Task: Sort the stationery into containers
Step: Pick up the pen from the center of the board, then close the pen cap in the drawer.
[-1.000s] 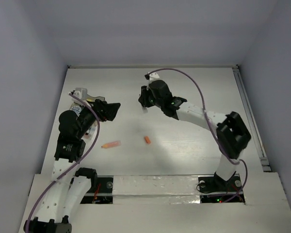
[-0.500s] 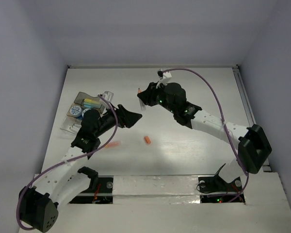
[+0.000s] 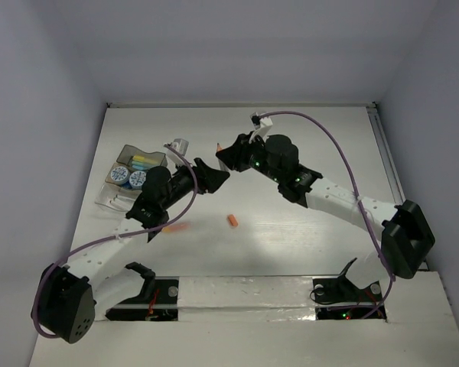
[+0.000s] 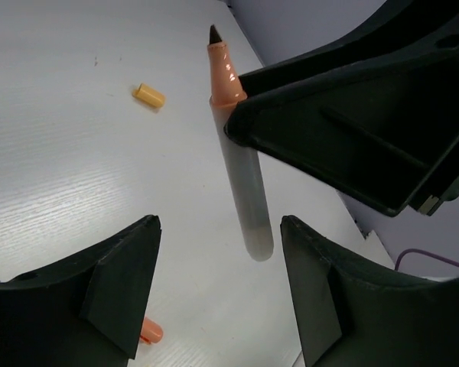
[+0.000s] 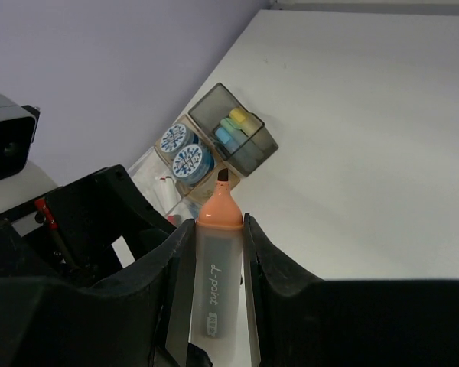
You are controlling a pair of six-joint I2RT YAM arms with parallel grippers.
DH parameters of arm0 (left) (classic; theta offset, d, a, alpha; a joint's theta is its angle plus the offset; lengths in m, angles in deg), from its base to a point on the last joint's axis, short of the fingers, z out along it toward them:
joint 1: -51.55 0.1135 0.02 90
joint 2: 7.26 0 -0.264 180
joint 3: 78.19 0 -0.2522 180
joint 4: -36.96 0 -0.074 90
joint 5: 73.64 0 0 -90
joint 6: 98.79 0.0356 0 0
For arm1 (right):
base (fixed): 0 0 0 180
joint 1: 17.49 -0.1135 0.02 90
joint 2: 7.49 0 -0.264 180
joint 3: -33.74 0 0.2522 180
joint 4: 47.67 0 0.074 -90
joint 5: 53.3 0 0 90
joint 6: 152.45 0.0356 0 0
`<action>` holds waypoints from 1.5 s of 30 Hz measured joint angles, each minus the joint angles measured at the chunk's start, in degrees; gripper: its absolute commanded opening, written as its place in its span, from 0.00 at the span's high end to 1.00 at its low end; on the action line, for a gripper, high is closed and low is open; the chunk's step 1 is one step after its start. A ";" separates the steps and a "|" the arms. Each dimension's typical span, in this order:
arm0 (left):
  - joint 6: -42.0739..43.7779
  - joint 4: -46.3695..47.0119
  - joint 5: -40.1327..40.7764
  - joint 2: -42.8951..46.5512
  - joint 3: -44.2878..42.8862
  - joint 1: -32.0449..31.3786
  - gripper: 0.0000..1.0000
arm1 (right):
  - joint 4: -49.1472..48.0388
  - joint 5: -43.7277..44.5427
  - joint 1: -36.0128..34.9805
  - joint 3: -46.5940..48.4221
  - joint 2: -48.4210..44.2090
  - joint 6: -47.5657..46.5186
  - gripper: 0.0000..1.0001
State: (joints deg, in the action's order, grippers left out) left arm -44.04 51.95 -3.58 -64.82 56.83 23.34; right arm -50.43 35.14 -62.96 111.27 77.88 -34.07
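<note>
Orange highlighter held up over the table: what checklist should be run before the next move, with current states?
1. Right jaws clamped on the highlighter: ok.
2. Left jaws open wider than its barrel: ok.
3. Barrel end between the left jaws, no contact yet: ok.
4. Tip capped: not ok; it is bare, and a loose orange cap lies on the table.
5. Room left in the grey box: cannot tell.

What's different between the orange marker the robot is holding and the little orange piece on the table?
The marker is long, with a greyish body and an orange tip; the little orange piece is short and stubby. The marker is up in the air, pinched in the right end effector; the piece lies loose on the table, touched by nothing. Both are partly orange.
</note>
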 measured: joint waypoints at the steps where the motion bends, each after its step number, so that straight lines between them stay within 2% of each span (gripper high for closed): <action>1: 0.07 0.63 0.11 -0.39 -0.17 -0.15 0.43 | -0.39 -0.31 0.00 -0.15 0.00 0.09 0.93; 10: -0.31 5.01 0.35 -3.69 -1.70 -0.79 0.79 | -1.60 -2.01 0.02 -2.12 -0.17 1.16 0.93; 11: -0.39 5.22 0.37 -3.80 -1.70 -0.92 0.92 | -1.66 -2.12 0.00 -2.19 -0.17 1.27 0.93; 12: -0.37 5.16 0.83 -3.85 -1.70 -0.94 0.99 | -2.01 -2.19 0.00 -2.34 -0.17 1.33 0.92; 15: -0.20 4.63 1.36 -3.96 -1.73 -0.96 1.00 | -2.10 -2.16 0.02 -2.78 -0.61 1.44 0.88; 19: 0.28 2.89 1.55 -2.05 -1.73 -1.03 1.00 | -1.92 -2.84 0.00 -3.28 -1.66 1.46 0.60; 20: 0.55 1.97 1.60 -1.01 -1.73 -1.16 1.00 | -1.79 -3.17 0.00 -3.37 -2.19 1.44 0.47; 23: 1.55 -1.90 2.49 3.23 -2.19 -1.31 1.00 | -0.37 -4.96 0.00 -3.45 -4.63 0.90 0.31; 25: 2.47 -4.85 3.21 5.79 -3.43 -1.31 1.00 | 1.14 -6.10 0.00 -3.63 -7.23 0.24 0.25; 31: 6.51 -15.80 4.52 10.56 -10.01 -1.31 1.00 | 4.48 -10.01 0.00 -6.73 -17.55 -1.90 0.28; 34: 9.68 -22.21 5.18 11.74 -14.80 -1.31 1.00 | 5.68 -13.42 0.00 -10.47 -19.58 -2.05 0.28; 40: 18.18 -31.30 7.98 13.66 -23.61 -1.31 1.00 | 9.51 -18.91 -2.01 -21.68 -12.81 -1.20 0.22; 45: 21.38 -32.52 10.05 16.20 -21.46 -0.68 1.00 | 10.34 -20.98 -5.95 -24.94 -4.44 1.36 0.18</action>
State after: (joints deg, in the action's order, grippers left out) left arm -22.66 19.43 6.47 -48.63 35.36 22.67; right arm -40.09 14.16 -68.91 86.33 73.44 -32.71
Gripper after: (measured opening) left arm 0.139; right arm 0.806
